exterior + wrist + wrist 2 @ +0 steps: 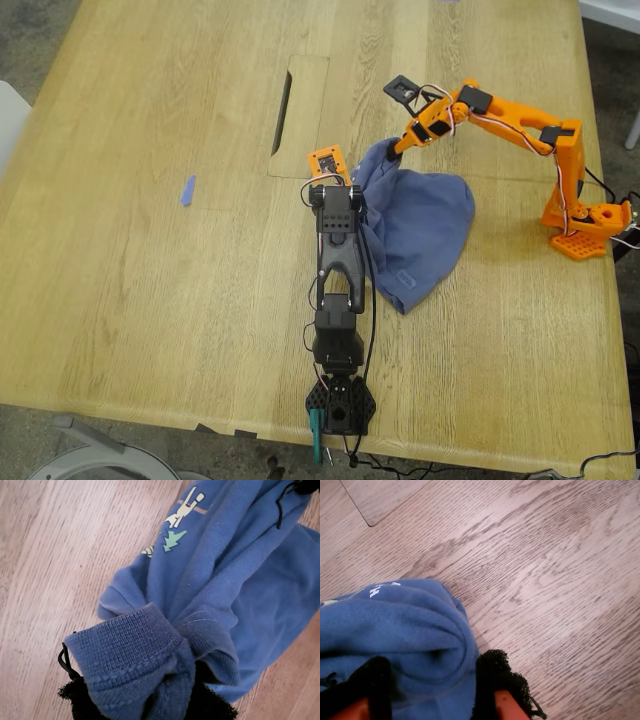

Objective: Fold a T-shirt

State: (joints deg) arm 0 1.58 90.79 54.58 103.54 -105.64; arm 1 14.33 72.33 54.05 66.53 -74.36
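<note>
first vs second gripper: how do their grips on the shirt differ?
My first gripper holds a ribbed, stitched edge of the T-shirt; my second gripper straddles a smooth rolled fold. Cloth buries the first's jaws almost entirely; the second's orange, black-padded fingers show on both sides. Only the first is shut on the shirt.

The T-shirt [420, 225] is showing as soft, matt knit cloth, with a ribbed, stitched hem [130, 650] and a flat printed motif [182, 517]. The table [150, 280] is presenting pale wood with visible grain and a dull, smooth finish. The pads [495, 680] of my second gripper [432, 690] are appearing black, fuzzy and rough.
</note>
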